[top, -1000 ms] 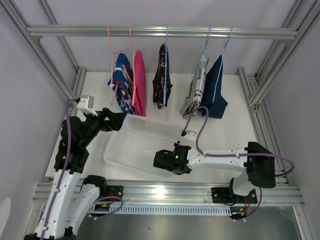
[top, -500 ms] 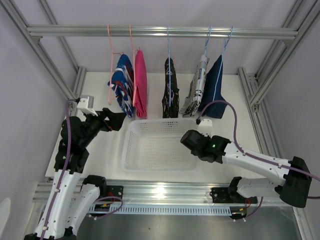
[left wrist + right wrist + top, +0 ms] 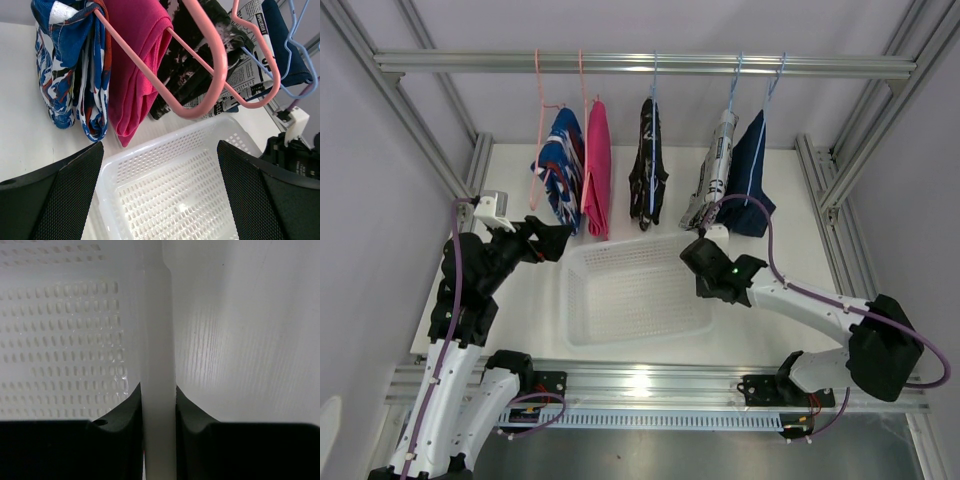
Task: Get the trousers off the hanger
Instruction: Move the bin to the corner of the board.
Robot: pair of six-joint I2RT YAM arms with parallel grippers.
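The only writing is on the white trousers (image 3: 250, 75): a black print like a newspaper, with columns of small text and a heading in capitals. The letters are too small and tilted to read with certainty. No brand or label shows elsewhere.

All five trousers hang folded over hangers on the rail (image 3: 640, 65) at the back, above the worktop (image 3: 770, 265). From the left:
- The blue trousers (image 3: 558, 180) have a red and white pattern.
- The pink trousers (image 3: 597, 175) are plain and touch the blue ones.
- The black trousers (image 3: 647, 165) have white marks and hang a little apart.
- The white trousers and the denim trousers (image 3: 752, 185) hang close together. The denim is dark blue with a light seam line.

The first two are on pink hangers (image 3: 215, 60), the other three on pale blue hangers (image 3: 653, 95).

A white basket (image 3: 630, 295) with small holes stands on the worktop, just in front of the trousers.

The left fingers (image 3: 558, 240) are spread wide and hold nothing; they hang near the left far corner of the basket and point toward the blue and pink trousers. The right fingers (image 3: 692, 252) are narrow and pinch the right rim of the basket.
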